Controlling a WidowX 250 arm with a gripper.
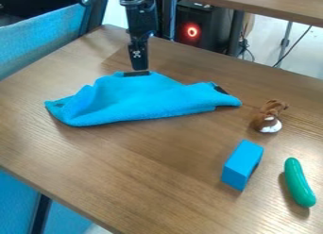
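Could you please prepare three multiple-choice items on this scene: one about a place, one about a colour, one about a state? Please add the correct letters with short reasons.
1. Where is the small brown-and-white toy animal?
A) on the cloth
B) right of the cloth in the picture
C) beneath the gripper

2. What colour is the long, curved, smooth toy vegetable?
A) green
B) red
C) yellow

3. How does the bright blue fabric cloth lie?
A) rolled tightly
B) hanging off the table
C) loosely, with raised folds

1 B: it sits on the brown wooden table, past the cloth's right end.
2 A: its whole visible surface is green.
3 C: its surface bulges unevenly.
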